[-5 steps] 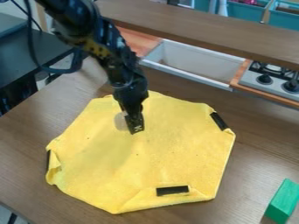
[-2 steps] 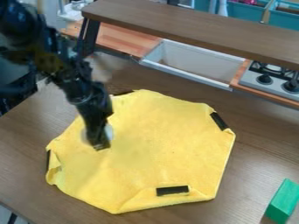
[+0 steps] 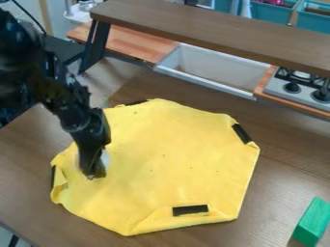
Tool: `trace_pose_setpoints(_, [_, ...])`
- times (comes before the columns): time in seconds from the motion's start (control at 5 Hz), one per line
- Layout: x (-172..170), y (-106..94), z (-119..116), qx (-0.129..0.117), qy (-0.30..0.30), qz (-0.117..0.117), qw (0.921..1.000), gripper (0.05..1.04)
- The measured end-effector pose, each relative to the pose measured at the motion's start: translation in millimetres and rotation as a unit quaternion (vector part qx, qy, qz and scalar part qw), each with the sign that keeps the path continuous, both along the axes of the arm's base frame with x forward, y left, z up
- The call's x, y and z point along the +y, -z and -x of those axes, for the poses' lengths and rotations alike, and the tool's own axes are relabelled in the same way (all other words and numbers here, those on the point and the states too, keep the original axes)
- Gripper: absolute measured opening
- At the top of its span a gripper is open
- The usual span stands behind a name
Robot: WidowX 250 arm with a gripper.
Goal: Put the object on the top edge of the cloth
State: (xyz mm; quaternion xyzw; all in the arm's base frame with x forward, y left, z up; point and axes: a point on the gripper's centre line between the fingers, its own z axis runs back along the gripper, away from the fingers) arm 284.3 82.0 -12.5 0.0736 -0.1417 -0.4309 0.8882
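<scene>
At the left of the camera view, my gripper (image 3: 94, 174) hangs over the lower left part of the yellow cloth (image 3: 174, 154). A pale, roundish object (image 3: 105, 158) is at the gripper, partly hidden behind its black fingers, with whitish bits showing on both sides. The gripper appears shut on it. What the object is cannot be made out. The cloth lies spread on the brown table, its corners folded in and black strips along its edges. Its top edge runs right of the arm, toward the shelf.
A green block (image 3: 312, 222) lies on the table at the lower right. Behind the table are a long brown shelf (image 3: 213, 31), a white sink basin (image 3: 209, 70) and a stove with black knobs (image 3: 303, 87).
The gripper has moved left and down in the view, from the cloth's upper middle to its lower left part. The pale object has moved along with it.
</scene>
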Motion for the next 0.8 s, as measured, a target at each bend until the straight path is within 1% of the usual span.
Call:
trace_pose_setpoints(0.2, [-4,1.9,5,0.010,-0.001,0.013,0.9999,1.010])
trace_pose_setpoints(0.4, [-9,-6.9,7,0.015,-0.002,0.028,0.9995,1.005])
trace_pose_setpoints(0.6, [-6,-23.5,7,0.016,-0.012,0.043,0.9989,1.000])
trace_pose_setpoints(0.8, [-8,-37.1,9,0.030,-0.014,0.053,0.9981,1.000])
